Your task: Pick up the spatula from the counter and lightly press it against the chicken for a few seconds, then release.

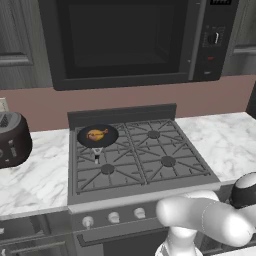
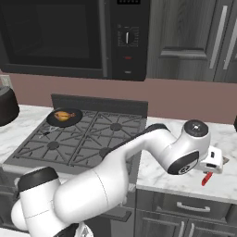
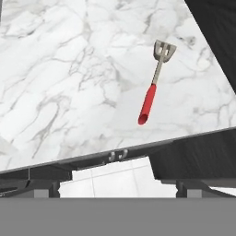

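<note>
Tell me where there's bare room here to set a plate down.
Free: white marble counter between the dark toaster and grey gas stove; the stove's three open burners; marble right of the stove. Crowded: the rear-left burner, under the black pan of chicken, and around the red-handled spatula.

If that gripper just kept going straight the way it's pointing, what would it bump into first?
Most likely the marble counter, just beside the red handle of the spatula. The gripper points down at that spot, though depth is hard to judge.
</note>
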